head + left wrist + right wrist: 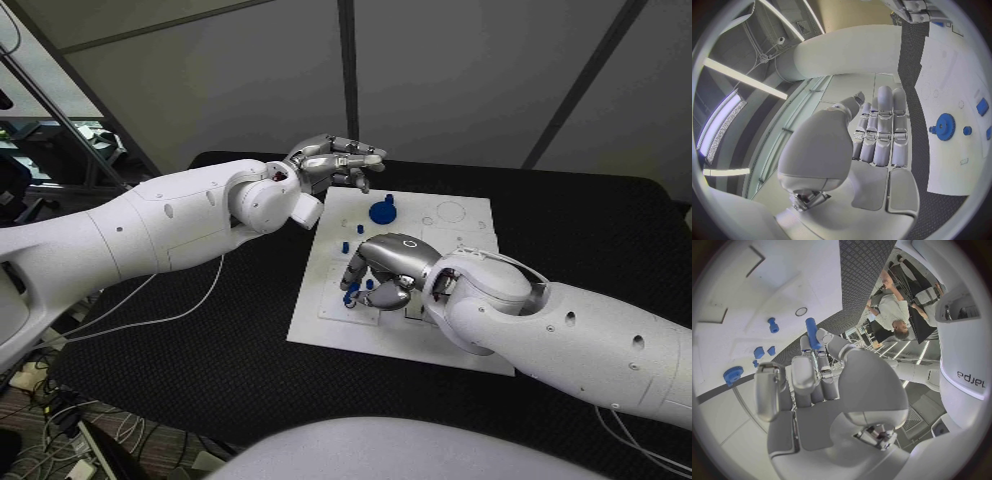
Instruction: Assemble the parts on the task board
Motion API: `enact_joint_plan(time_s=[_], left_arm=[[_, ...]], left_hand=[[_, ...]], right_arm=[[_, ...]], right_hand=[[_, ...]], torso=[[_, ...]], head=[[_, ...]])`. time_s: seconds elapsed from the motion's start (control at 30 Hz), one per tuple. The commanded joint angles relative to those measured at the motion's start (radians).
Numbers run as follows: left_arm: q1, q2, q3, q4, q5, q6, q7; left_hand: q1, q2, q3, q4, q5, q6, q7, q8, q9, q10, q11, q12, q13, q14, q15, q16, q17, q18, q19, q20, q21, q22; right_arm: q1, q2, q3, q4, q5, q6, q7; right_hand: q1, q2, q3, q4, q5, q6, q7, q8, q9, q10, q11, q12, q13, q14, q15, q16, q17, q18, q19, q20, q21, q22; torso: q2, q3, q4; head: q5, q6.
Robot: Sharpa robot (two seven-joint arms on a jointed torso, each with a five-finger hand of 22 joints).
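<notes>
The white task board (pixel 462 250) lies in the middle of the black table. My right hand (pixel 382 272) hovers low over the board's near left part and pinches a blue peg (pixel 351 291) that points down at the board; the blue peg (pixel 811 332) shows between its fingertips in the right wrist view. A blue gear (pixel 382 211) sits on the board's far left part, with small blue parts (pixel 348 245) near it. My left hand (pixel 335 160) hangs above the board's far left corner, fingers curled in with nothing in them.
More small blue parts (pixel 772 324) and the blue gear (pixel 733 375) lie on the board beyond my right hand. The left wrist view shows the blue gear (pixel 944 126) beside a small blue stud (pixel 967 130). Black table (pixel 577 215) surrounds the board.
</notes>
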Motion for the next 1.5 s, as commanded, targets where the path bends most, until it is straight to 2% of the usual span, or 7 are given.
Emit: enact_joint_plan(time_s=[0.03, 0.37, 0.9, 1.13, 1.5], left_arm=[[0.002, 0.002, 0.001, 0.000, 0.000, 0.014, 0.003], [0.002, 0.001, 0.001, 0.000, 0.000, 0.015, 0.001], [0.002, 0.000, 0.001, 0.000, 0.000, 0.015, 0.000], [0.002, 0.000, 0.001, 0.000, 0.000, 0.015, 0.000], [0.002, 0.000, 0.001, -0.001, 0.000, 0.018, -0.002]], left_hand=[[-0.004, 0.008, -0.001, -0.006, -0.006, -0.003, 0.002, -0.005, 0.002, -0.009, -0.001, -0.006, 0.001, -0.006, -0.002, -0.005, -0.001, -0.013, -0.008, 0.001, -0.004, -0.001], [-0.004, 0.008, -0.001, -0.006, -0.006, -0.003, 0.002, -0.005, 0.002, -0.009, 0.000, -0.006, 0.002, -0.007, -0.002, -0.006, -0.002, -0.013, -0.009, 0.001, -0.005, -0.002], [-0.005, 0.009, -0.002, -0.006, -0.006, -0.004, 0.003, -0.006, 0.002, -0.010, 0.000, -0.006, 0.002, -0.007, -0.002, -0.007, -0.002, -0.013, -0.009, 0.002, -0.005, -0.002], [-0.005, 0.009, -0.002, -0.006, -0.006, -0.004, 0.003, -0.006, 0.002, -0.010, 0.000, -0.006, 0.002, -0.007, -0.001, -0.007, -0.002, -0.013, -0.009, 0.002, -0.006, -0.002], [-0.005, 0.009, -0.002, -0.006, -0.006, -0.004, 0.003, -0.006, 0.002, -0.010, 0.000, -0.006, 0.002, -0.007, -0.001, -0.007, -0.002, -0.013, -0.009, 0.002, -0.006, -0.002]], right_arm=[[-0.003, 0.007, -0.001, -0.007, -0.016, 0.022, 0.011], [-0.007, 0.018, -0.001, -0.042, -0.037, 0.042, -0.003], [-0.009, 0.035, -0.002, -0.070, -0.048, 0.080, -0.016], [-0.012, 0.039, -0.016, -0.066, -0.049, 0.081, -0.009], [-0.016, 0.035, -0.021, -0.055, -0.050, 0.061, -0.007]], right_hand=[[-0.001, 0.006, 0.004, -0.002, 0.004, -0.002, 0.008, -0.004, -0.001, 0.021, -0.020, -0.003, 0.001, 0.003, -0.005, 0.003, -0.002, -0.005, 0.041, -0.007, -0.001, 0.140], [-0.003, 0.007, 0.005, -0.001, 0.004, -0.003, 0.008, -0.005, -0.001, 0.021, -0.019, -0.005, 0.001, 0.002, -0.005, 0.002, -0.004, -0.005, 0.040, -0.007, -0.002, 0.138], [-0.005, 0.007, 0.004, 0.000, 0.003, -0.003, 0.009, -0.005, -0.001, 0.020, -0.019, -0.006, 0.001, 0.002, -0.005, 0.001, -0.006, -0.004, 0.039, -0.006, -0.004, 0.136], [-0.006, 0.007, 0.005, 0.000, 0.003, -0.003, 0.009, -0.006, -0.001, 0.020, -0.018, -0.007, 0.001, 0.001, -0.004, 0.001, -0.007, -0.004, 0.039, -0.006, -0.003, 0.137], [-0.006, 0.008, 0.005, 0.000, 0.003, -0.003, 0.008, -0.006, -0.001, 0.020, -0.019, -0.007, 0.001, 0.002, -0.004, 0.002, -0.004, -0.005, 0.040, -0.006, -0.002, 0.138]], torso=[[0.000, 0.0003, 0.0001], [0.000, -0.0005, 0.0007], [0.000, -0.0004, 0.0001], [0.000, -0.0002, -0.0004], [-0.001, -0.0004, 0.0005]], head=[[0.002, -0.003], [0.003, -0.006], [0.006, -0.010], [0.006, -0.012], [0.008, -0.013]])
